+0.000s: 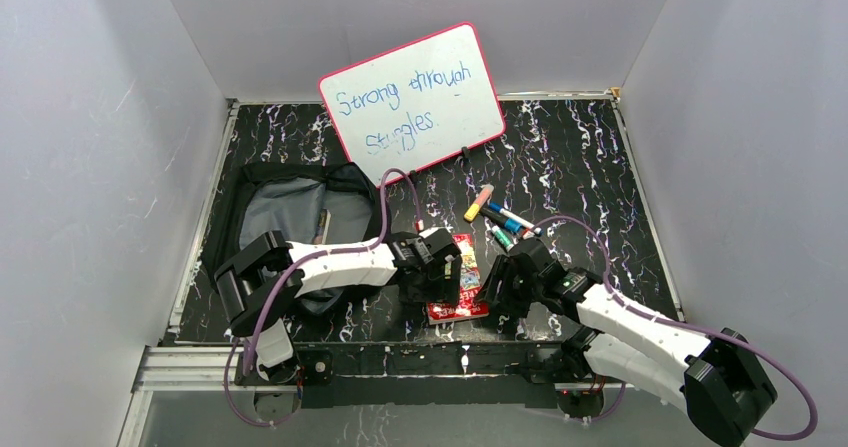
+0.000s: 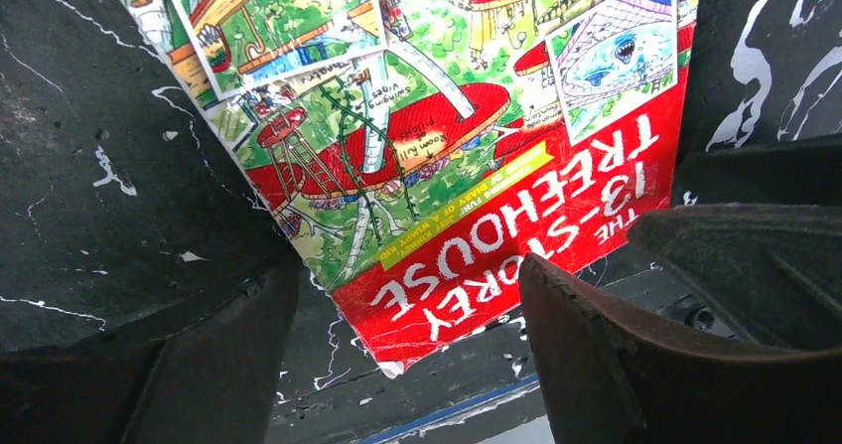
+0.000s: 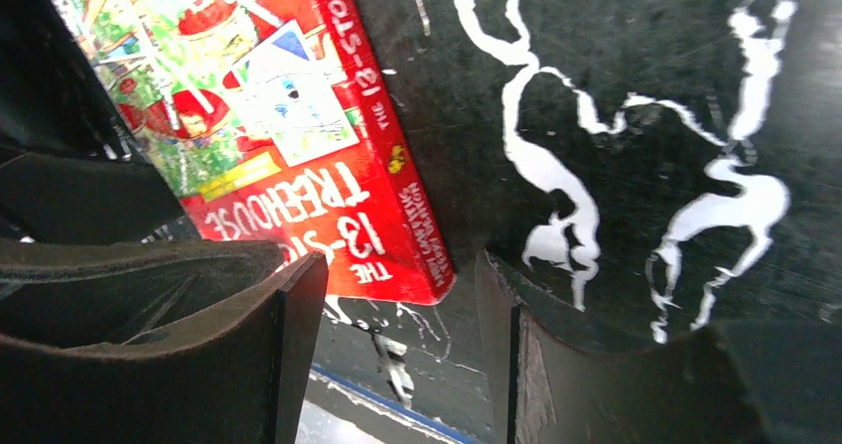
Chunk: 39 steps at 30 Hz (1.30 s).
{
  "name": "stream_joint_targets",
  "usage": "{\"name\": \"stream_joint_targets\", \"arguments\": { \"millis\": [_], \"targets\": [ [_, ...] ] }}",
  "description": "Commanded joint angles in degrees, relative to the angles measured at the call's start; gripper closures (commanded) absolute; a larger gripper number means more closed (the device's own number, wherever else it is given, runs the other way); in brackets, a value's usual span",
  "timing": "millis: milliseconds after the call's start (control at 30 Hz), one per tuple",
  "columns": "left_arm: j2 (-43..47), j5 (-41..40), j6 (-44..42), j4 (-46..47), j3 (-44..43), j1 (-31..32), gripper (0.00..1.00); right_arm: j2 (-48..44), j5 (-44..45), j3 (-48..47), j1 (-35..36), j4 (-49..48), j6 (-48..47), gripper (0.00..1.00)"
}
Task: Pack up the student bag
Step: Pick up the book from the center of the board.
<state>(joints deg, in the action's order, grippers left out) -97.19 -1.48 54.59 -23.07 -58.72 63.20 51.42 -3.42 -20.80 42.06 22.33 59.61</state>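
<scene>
A pink-edged whiteboard (image 1: 412, 99) bearing blue handwriting stands at the far side. It rests on a black, white-veined table (image 1: 600, 152).

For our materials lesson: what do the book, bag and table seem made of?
Book: glossy printed paper; sheen, worn corner. Bag: soft black fabric with grey lining, slumped in folds. Table: hard black marble-look surface with white veins, possibly laminate.

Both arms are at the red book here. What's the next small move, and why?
Probably lower the left pincer and close on the book: it lies flat, its near corner between the open jaws, not yet gripped. The right pincer, also open, sits by the spine corner. The student bag lies open on the left.
</scene>
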Motion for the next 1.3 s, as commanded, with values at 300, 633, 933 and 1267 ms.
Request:
{"name": "stream_joint_targets", "arguments": {
  "millis": [300, 633, 933, 1267],
  "targets": [
    [-0.84, 1.18, 1.51, 6.00, 1.48, 0.57, 0.47, 1.38, -3.72, 3.55, -0.09, -14.28, 3.34, 0.44],
    [2.02, -0.04, 3.01, 6.49, 1.54, 0.52, 0.99, 0.76, -1.41, 1.00, -0.14, -11.30, 1.70, 0.45],
    [5.59, -1.68, 4.05, 8.13, -0.07, -1.11, 1.00, -8.45, 7.09, -1.69, -0.10, -0.70, -0.20, 0.37],
    [15.78, -0.92, 12.98, 17.31, 7.47, -5.48, 1.00, -18.47, 11.82, -2.05, -0.10, 3.59, 1.50, 0.18]
  ]
}}
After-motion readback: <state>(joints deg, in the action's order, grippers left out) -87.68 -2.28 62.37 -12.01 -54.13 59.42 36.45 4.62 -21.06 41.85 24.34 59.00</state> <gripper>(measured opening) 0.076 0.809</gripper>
